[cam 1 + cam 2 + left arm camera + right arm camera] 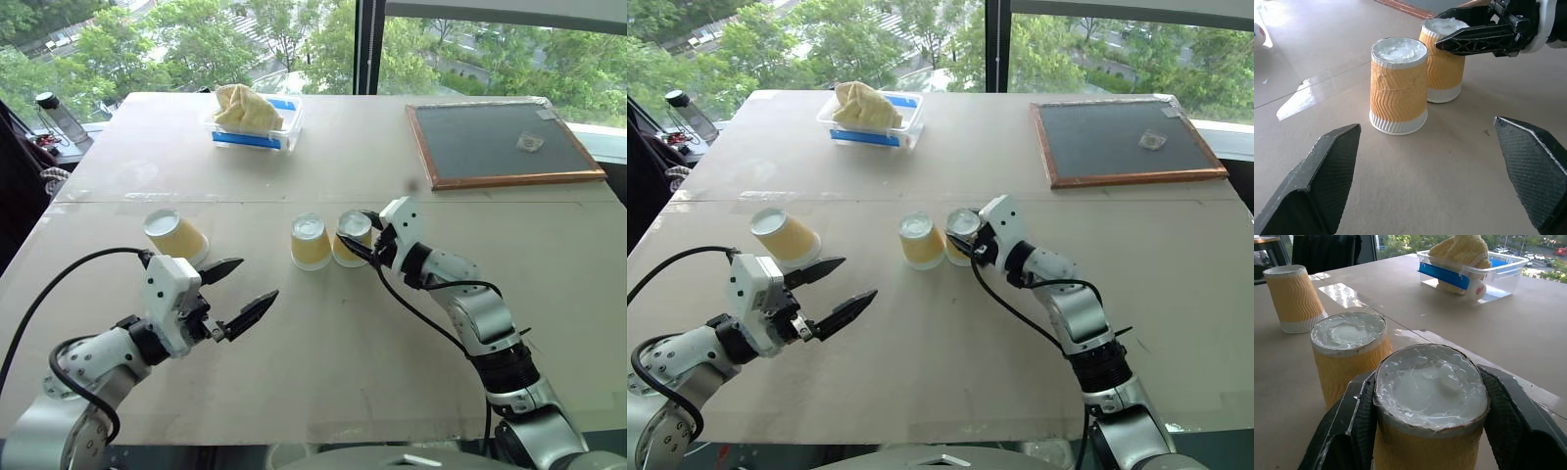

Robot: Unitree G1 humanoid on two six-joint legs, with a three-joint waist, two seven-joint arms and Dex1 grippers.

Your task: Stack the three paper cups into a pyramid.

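Left end effector (243, 286) gapes apart; right end effector (359, 238) clamps a cup (353, 238) beside another cup (310, 242).

White tool housings, black ridged fingers (1327, 176), silver arm links, black cables

Two upturned paper cups (312, 241) (353, 238) are seen side by side at the worktop (323, 372) centre, the right one clasped by the right tool (361, 238). A third cup (176, 236) is found at nine o'clock, beside the spread left tool (245, 290).

Two cups (331, 240) side by side mid tabletop (323, 362), third cup (176, 236) well left, container (257, 122) behind, framed board (500, 142) far right
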